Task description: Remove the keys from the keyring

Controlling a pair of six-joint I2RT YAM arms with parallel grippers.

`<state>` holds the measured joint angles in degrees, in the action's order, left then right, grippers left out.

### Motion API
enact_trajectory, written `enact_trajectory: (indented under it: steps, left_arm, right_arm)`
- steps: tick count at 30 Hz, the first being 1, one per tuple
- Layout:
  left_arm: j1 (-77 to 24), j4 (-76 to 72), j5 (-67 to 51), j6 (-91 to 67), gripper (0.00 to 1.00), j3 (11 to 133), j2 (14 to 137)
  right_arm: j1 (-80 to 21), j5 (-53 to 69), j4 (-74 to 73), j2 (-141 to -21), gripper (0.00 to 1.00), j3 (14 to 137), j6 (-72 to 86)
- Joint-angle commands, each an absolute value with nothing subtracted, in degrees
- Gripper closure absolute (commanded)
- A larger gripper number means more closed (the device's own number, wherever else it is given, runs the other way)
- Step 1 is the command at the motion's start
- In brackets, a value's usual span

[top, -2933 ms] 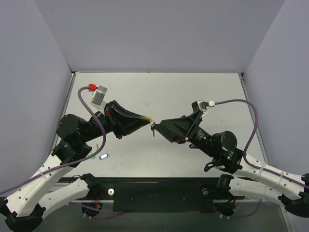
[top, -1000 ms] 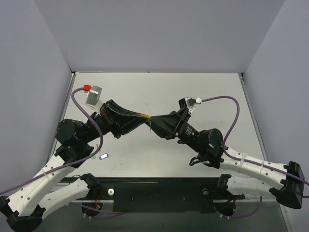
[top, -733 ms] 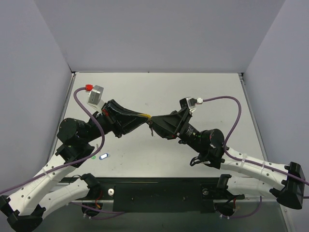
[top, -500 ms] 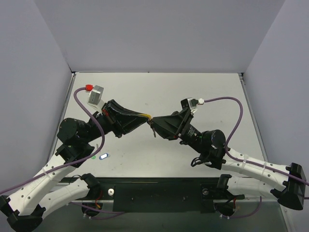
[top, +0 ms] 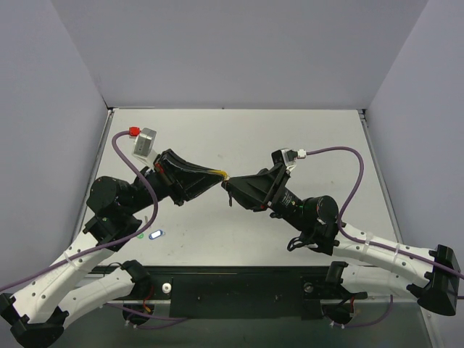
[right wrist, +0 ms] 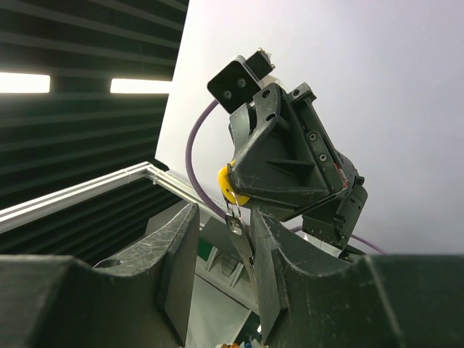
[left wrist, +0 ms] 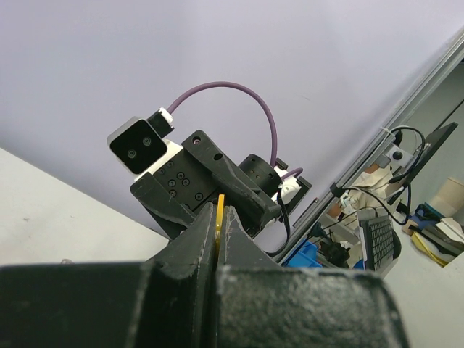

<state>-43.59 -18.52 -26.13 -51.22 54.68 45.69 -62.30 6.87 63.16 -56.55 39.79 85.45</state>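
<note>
Holding with my left gripper (top: pixel 215 179), clenched on the oval yellow plastic tag (right wrist: pixel 230 190) of the thin metal keyring (right wrist: pixel 233 209), mid-air. Right of it, the tiny silver-grey metal key (right wrist: pixel 240 236) hangs attached between my right gripper (right wrist: pixel 223 217) fingers, which stand parted. Separation not yet done.

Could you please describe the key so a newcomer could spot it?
Look above the middle of the table. The left gripper there pinches a yellow tag; the key dangles right of it, between the right gripper's fingers, a silver-grey metal sliver, unlike the blue tag lying on the table.
</note>
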Motion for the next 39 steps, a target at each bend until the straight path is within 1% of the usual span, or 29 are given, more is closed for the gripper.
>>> enact_trajectory:
  steps: [1, 8, 19, 28, 36, 39]
  left_arm:
    - [-43.86, -19.34, -25.31, -50.27, 1.0, 56.69, 45.09]
    - [-43.94, -19.51, -25.22, -50.36, 1.0, 56.69, 45.17]
    - [-43.94, -18.99, -25.05, -50.27, 1.0, 56.86, 45.09]
    - [-43.86, -18.99, -24.96, -50.19, 1.0, 56.69, 45.0]
    - [-43.86, -18.98, -24.87, -50.18, 1.0, 56.6, 45.09]
    - [-43.86, -18.98, -24.96, -50.19, 1.0, 56.69, 44.91]
  right_arm:
    - [-62.23, 6.68, 67.94, -55.55, 0.71, 40.17, 84.99]
    - [-62.31, 6.59, 66.62, -55.37, 0.76, 40.08, 84.73]
    - [-62.14, 6.33, 65.74, -54.76, 0.78, 39.73, 84.73]
    - [-61.96, 6.24, 64.86, -54.58, 0.87, 39.73, 84.72]
    - [-61.79, 6.5, 64.25, -54.49, 0.92, 39.82, 84.55]
    - [-61.7, 6.5, 63.9, -54.14, 1.0, 39.81, 84.46]
